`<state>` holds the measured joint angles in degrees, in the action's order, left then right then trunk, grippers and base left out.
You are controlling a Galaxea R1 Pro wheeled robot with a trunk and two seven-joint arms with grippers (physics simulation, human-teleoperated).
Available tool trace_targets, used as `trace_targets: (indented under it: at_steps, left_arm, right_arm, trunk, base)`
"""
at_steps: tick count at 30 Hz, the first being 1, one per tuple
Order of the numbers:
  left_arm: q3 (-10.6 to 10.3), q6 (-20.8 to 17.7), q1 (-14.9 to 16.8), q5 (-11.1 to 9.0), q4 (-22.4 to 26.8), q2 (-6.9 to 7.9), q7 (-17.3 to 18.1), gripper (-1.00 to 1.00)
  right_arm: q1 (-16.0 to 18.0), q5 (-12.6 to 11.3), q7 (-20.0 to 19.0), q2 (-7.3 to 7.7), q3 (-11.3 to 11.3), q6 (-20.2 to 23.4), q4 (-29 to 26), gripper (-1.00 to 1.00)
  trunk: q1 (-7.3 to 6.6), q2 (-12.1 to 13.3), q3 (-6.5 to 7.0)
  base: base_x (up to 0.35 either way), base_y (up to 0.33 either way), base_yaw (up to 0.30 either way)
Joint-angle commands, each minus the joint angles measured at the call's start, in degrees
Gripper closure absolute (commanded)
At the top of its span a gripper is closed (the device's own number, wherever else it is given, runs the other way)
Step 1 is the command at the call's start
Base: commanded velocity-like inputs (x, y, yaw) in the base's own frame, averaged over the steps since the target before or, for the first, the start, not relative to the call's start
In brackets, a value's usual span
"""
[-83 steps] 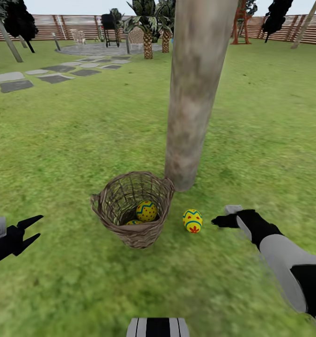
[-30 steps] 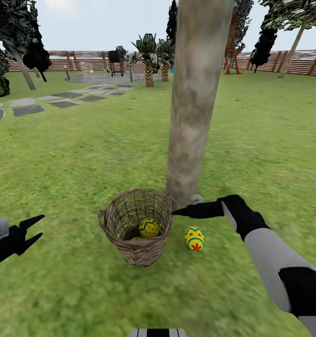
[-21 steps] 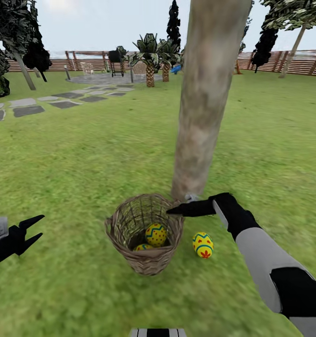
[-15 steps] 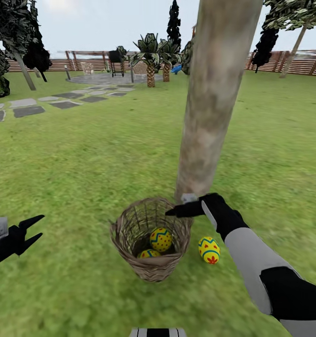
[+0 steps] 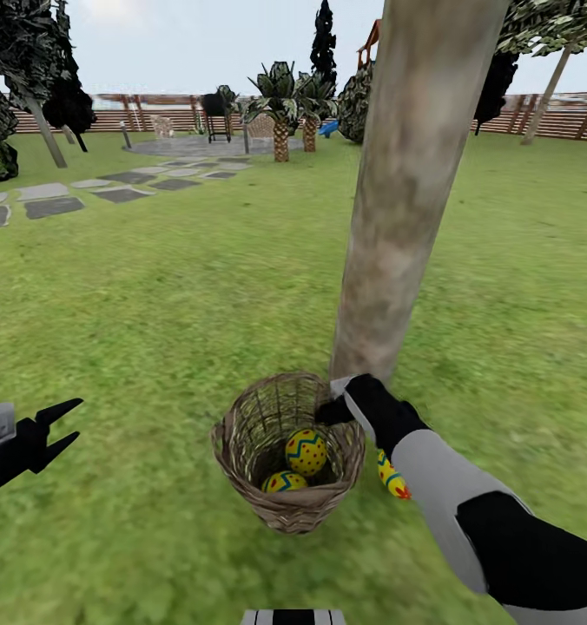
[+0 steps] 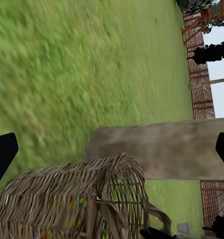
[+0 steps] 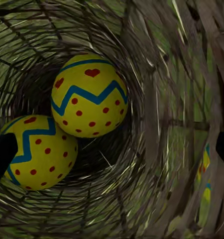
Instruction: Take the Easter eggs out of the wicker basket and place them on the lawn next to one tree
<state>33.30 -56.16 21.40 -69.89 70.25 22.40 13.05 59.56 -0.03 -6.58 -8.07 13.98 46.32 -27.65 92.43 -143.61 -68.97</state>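
Observation:
The wicker basket [image 5: 289,512] stands on the lawn [image 5: 154,304], touching the foot of the thick pale tree [image 5: 398,217]. Two Easter eggs lie inside it, one [image 5: 306,451] resting above the other [image 5: 283,482]. The third egg [image 5: 391,477] lies on the grass right of the basket by the trunk, half hidden by my right arm. My right gripper [image 5: 333,408] is open at the basket's far rim, pointing down inside. In the right wrist view both eggs [image 7: 89,94] [image 7: 37,152] sit close below the spread fingertips [image 7: 2,154]. My left gripper [image 5: 75,419] hangs open, well left of the basket.
Grey stepping stones [image 5: 50,204] run across the far left. A brown slat fence [image 5: 554,117] bounds the yard, with palms [image 5: 280,104] and dark trees [image 5: 33,69] along it. Open grass lies all around the trunk.
My right gripper has swung left and down, from beside the trunk to the basket's rim, and its arm now covers part of the lawn egg. The camera has shifted. The left gripper is still.

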Motion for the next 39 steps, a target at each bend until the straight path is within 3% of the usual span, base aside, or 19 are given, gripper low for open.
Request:
trace_targets:
  at_steps: [1, 6, 11, 17, 20, 22, 23, 26, 29, 33, 34, 35, 36, 39]
  left_arm:
    - [0.1, -0.27, 0.05, 0.46, -0.02, -0.03, 0.49, -1.0]
    - [0.01, -0.26, 0.05, 0.5, -0.02, -0.58, 0.49, -1.0]
    - [-0.07, -0.26, 0.05, 0.59, -0.02, -0.81, 0.42, -1.0]
    - [-0.08, -0.18, 0.05, 0.58, 0.05, -0.95, 0.41, -1.0]
    - [-0.12, -0.18, 0.05, 0.62, 0.06, -1.16, 0.4, -1.0]
    - [-0.15, -0.18, 0.05, 0.63, 0.06, -1.2, 0.4, -1.0]
    - [-0.16, -0.18, 0.05, 0.63, 0.02, -1.21, 0.4, -1.0]
    - [-0.16, -0.18, 0.05, 0.63, 0.06, -1.22, 0.4, -1.0]
    - [-0.16, -0.18, 0.05, 0.63, 0.05, -1.22, 0.4, -1.0]
    - [-0.16, -0.18, 0.05, 0.61, 0.05, -1.27, 0.47, -1.0]
    - [-0.16, -0.18, 0.05, 0.59, 0.04, -1.28, 0.47, -1.0]
    - [-0.16, -0.18, 0.05, 0.57, 0.04, -1.29, 0.48, -1.0]
    - [-0.26, -0.18, 0.05, 0.56, 0.04, -1.3, 0.48, -1.0]
    - [-1.08, -0.18, 0.05, 0.55, 0.06, -1.29, 0.49, -1.0]
  right_arm:
    - [0.03, 0.03, -0.09, -0.02, 0.53, 0.17, 0.91, -1.0]
    - [-0.02, 0.12, -0.45, -1.01, 2.49, -0.05, 4.67, -1.0]
    - [-0.72, -0.09, -0.69, -1.17, 7.53, -0.16, 5.0, -1.0]
    - [-1.01, 0.12, -0.68, -1.11, 8.56, -0.18, 4.87, -1.0]
    - [-0.98, 0.16, -0.69, -1.03, 12.88, -0.18, 4.56, -1.0]
    - [-0.95, 0.13, -0.93, -0.88, 18.4, -0.18, 4.43, -1.0]
    - [-0.94, 0.13, -1.99, -0.73, 21.01, -0.18, 4.4, -1.0]
    - [-0.94, 0.33, -7.87, -0.52, 23.67, -0.22, 4.38, -1.0]
    - [-0.94, 0.58, -11.59, -0.47, 24.38, -0.26, 4.43, -1.0]
    - [-0.94, 2.26, -13.37, -0.53, 25.69, -0.27, 4.39, -1.0]
    - [-0.94, 2.93, -14.37, -0.55, 27.08, -0.3, 4.38, -1.0]
    - [-0.94, 3.68, -17.14, -0.53, 30.16, -0.53, 4.33, -1.0]
    - [-0.94, 4.14, -21.67, -0.5, 33.82, -1.21, 4.31, -1.0]
    - [-0.94, 4.71, -31.12, -0.47, 40.1, -3.72, 4.25, -1.0]
  trunk:
    - [-0.01, -0.02, -0.04]
    - [-0.01, -0.02, -0.04]
    - [-0.01, -0.02, -0.04]
    - [-0.01, -0.02, -0.04]
    - [-0.01, -0.02, -0.04]
    - [-0.01, -0.02, -0.04]
    - [-0.01, -0.02, -0.04]
    - [-0.01, -0.02, -0.04]
    - [-0.01, -0.02, -0.04]
    - [-0.01, -0.02, -0.04]
    - [-0.01, -0.02, -0.04]
    - [-0.01, -0.02, -0.04]
    - [-0.01, -0.02, -0.04]
    - [-0.01, -0.02, -0.04]
  base:
    - [0.0, 0.0, 0.0]
    - [0.0, 0.229, 0.0]
    - [0.0, 0.284, 0.0]
    - [0.001, 0.116, 0.0]
    - [0.165, -0.052, 0.0]
    - [0.273, -0.108, 0.0]
    - [0.295, -0.123, 0.0]
    - [0.304, -0.129, 0.0]
    - [0.309, -0.132, 0.0]
    - [0.201, -0.084, 0.0]
    - [0.064, -0.026, 0.0]
    - [0.033, -0.013, 0.0]
    - [0.017, -0.007, 0.0]
    - [0.007, -0.003, 0.0]
